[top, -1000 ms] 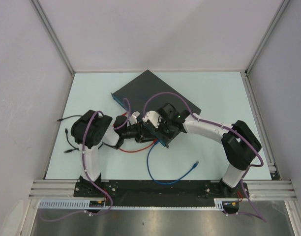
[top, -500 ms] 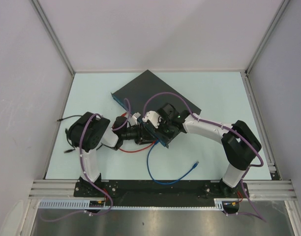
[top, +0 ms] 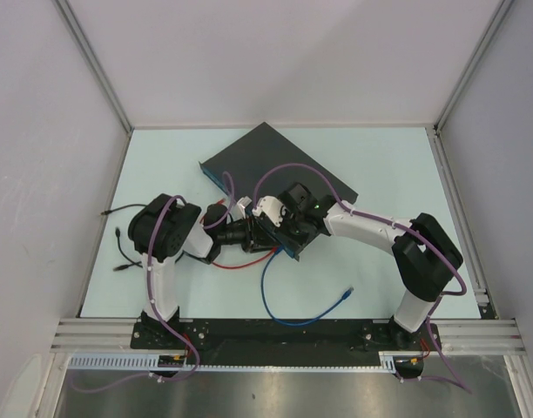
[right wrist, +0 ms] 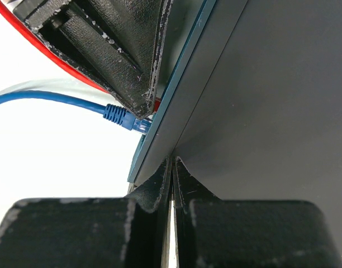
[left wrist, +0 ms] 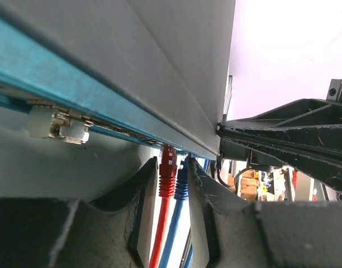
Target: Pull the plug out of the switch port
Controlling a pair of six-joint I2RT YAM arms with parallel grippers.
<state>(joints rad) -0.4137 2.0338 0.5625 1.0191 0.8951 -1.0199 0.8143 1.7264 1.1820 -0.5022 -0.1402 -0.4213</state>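
Observation:
The switch (top: pixel 275 165) lies at an angle at mid table, its blue-teal socket edge facing the arms. In the left wrist view a red plug (left wrist: pixel 168 167) and a blue plug (left wrist: pixel 181 180) sit side by side in ports of the switch (left wrist: pixel 132 67). My left gripper (left wrist: pixel 174 166) is closing round both, one finger beside each plug. My right gripper (right wrist: pixel 172 162) is shut with nothing in it, its tips pressed on the switch's (right wrist: pixel 260 84) dark top by the edge. The blue plug (right wrist: pixel 123 118) shows there too, beside the left gripper's fingers (right wrist: pixel 115 50).
A blue cable (top: pixel 275 306) loops toward the near edge, its free end (top: pixel 347 292) lying loose. A red cable (top: pixel 236 266) runs under the left gripper (top: pixel 252 233). Black cables (top: pixel 118 252) lie at the left. A white clip (left wrist: pixel 59 129) hangs on the switch's edge.
The left arm's elbow has shifted a little to the right, toward the switch; its gripper stays at the plugs. The right arm has not moved; the switch has shifted slightly to the right.

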